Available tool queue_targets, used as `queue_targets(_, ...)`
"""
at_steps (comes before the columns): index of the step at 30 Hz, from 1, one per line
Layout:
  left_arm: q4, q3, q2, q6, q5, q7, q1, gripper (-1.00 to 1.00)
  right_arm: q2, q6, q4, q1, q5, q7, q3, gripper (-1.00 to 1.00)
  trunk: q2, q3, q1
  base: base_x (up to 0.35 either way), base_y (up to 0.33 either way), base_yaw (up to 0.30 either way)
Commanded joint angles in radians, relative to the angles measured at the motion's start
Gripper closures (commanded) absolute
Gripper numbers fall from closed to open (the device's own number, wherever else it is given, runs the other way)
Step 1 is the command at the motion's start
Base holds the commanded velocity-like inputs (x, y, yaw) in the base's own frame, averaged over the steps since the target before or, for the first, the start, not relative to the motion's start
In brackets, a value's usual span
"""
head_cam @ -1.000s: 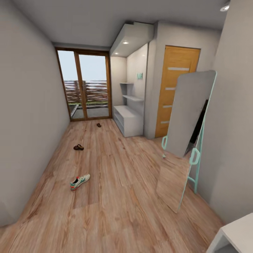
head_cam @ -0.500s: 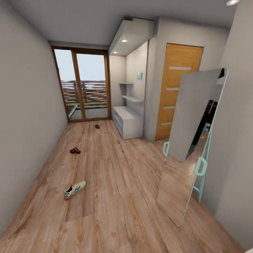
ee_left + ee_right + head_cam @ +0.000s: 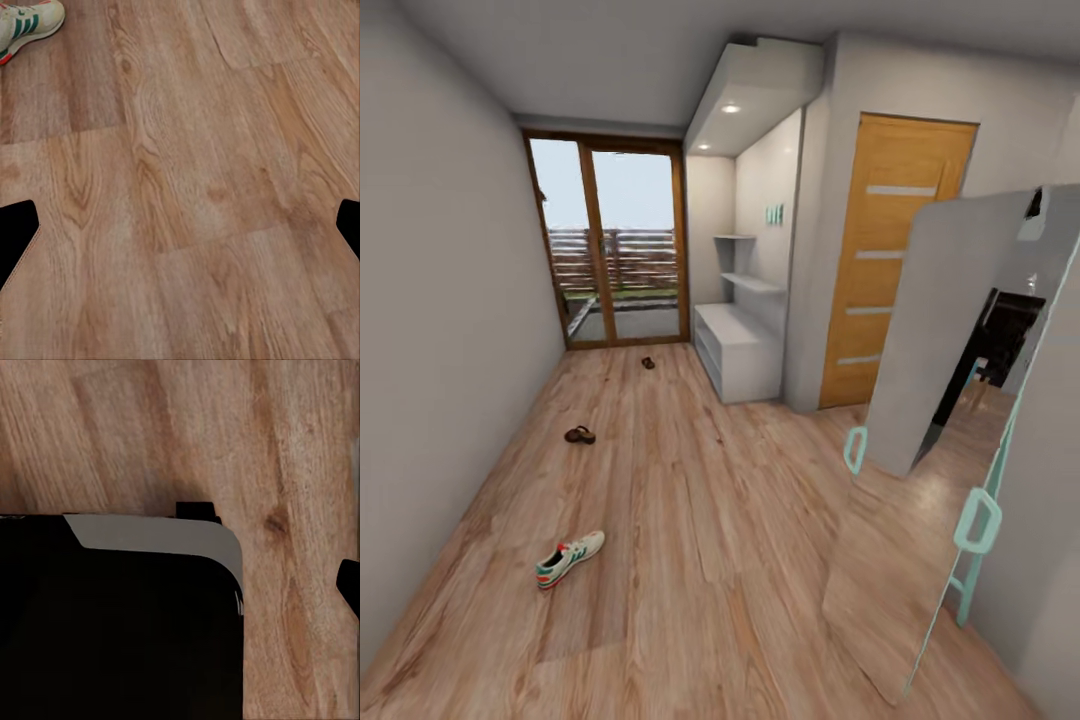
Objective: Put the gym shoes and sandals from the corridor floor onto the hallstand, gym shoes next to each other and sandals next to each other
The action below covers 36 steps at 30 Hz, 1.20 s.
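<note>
Meanwhile, in the corridor, nothing is yet on the rack (image 3: 745, 350), the low white unit against the right wall beyond the orange door (image 3: 890, 255). One gym shoe (image 3: 569, 559) lies on the wood floor (image 3: 710, 520) near the left wall, its toe also showing in the left wrist view (image 3: 26, 26). A sandal (image 3: 580, 435) sits farther along, and a second sandal (image 3: 648, 363) lies close to the glass door (image 3: 610, 245), just off the rack's far end. No second gym shoe is visible from this angle. Dark tips at the edges of the left wrist view suggest the left hand's fingers stand apart, with bare floor between them; whether the right hand is apart or together cannot be told, since a dark body blocks much of its view. Risks ahead appear plain: the leaning mirror (image 3: 950, 400) crowds the right side and could be clipped in passing, a wheel could nudge a shoe, and the unseen sneaker could be missed.
</note>
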Motion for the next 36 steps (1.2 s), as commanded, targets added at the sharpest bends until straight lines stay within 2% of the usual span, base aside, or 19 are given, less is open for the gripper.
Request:
queue_targets(1, 0.000, 0.000, 0.000, -0.003, -0.001, 0.000, -0.001, -1.00, 0.000, 0.000, -0.001, 0.000, 0.000, 0.000, 0.000, -1.00, 0.000, -0.001, 0.001, 0.348, -0.077, 0.272)
queue_targets(7, -0.004, 0.001, 0.000, -0.001, -0.001, 0.001, -0.048, -1.00, 0.001, 0.000, -0.039, 0.000, -0.001, -0.001, 0.000, -1.00, 0.000, -0.004, 0.001, 0.348, -0.077, 0.282)
queue_targets(13, -0.004, 0.000, -0.002, 0.001, 0.003, 0.000, -0.088, -1.00, 0.002, 0.000, -0.166, 0.000, -0.001, 0.001, 0.001, -1.00, 0.000, -0.007, 0.001, 0.348, -0.077, 0.284)
queue_targets(14, 0.002, -0.001, -0.003, 0.001, 0.004, -0.001, -0.093, -1.00, 0.001, 0.000, -0.209, 0.000, -0.001, 0.004, 0.002, -1.00, 0.000, -0.008, 0.001, 0.348, -0.077, 0.108)
queue_targets(20, -0.019, -0.001, -0.003, 0.002, 0.003, 0.001, -0.098, -1.00, 0.001, 0.000, -0.257, 0.000, 0.003, 0.002, 0.003, -1.00, 0.000, -0.009, 0.001, 0.348, -0.077, 0.043)
queue_targets(22, -0.052, -0.001, -0.003, 0.011, 0.002, 0.002, -0.119, -1.00, 0.000, 0.005, -0.310, 0.000, 0.006, 0.000, 0.004, -1.00, 0.000, -0.009, 0.001, 0.348, -0.077, 0.008)
queue_targets(26, -0.071, -0.001, -0.002, 0.061, 0.002, 0.002, -0.145, -1.00, 0.001, 0.028, -0.405, 0.000, 0.007, 0.000, 0.004, -1.00, 0.000, -0.009, 0.001, 0.348, -0.079, 0.004)
queue_targets(28, -0.076, -0.001, -0.001, 0.101, 0.002, 0.002, -0.165, -1.00, 0.001, 0.072, -0.452, 0.000, 0.006, 0.000, 0.004, -1.00, 0.000, -0.009, 0.001, 0.348, -0.080, 0.001)
queue_targets(30, -0.081, -0.001, 0.000, 0.146, 0.002, 0.002, -0.198, -1.00, 0.001, 0.229, -0.491, -0.002, 0.003, 0.003, 0.005, -1.00, 0.000, -0.009, 0.001, 0.348, -0.080, 0.000)
queue_targets(33, -0.074, 0.000, 0.000, 0.158, 0.004, 0.000, -0.208, -1.00, 0.001, 0.320, -0.501, -0.003, 0.006, 0.003, 0.007, -1.00, 0.000, -0.009, 0.001, 0.348, -0.081, 0.000)
queue_targets(36, -0.070, -0.001, -0.001, 0.160, 0.005, 0.000, -0.210, -1.00, 0.001, 0.339, -0.504, -0.003, 0.007, 0.001, 0.008, -1.00, 0.000, -0.009, 0.001, 0.348, -0.081, 0.000)
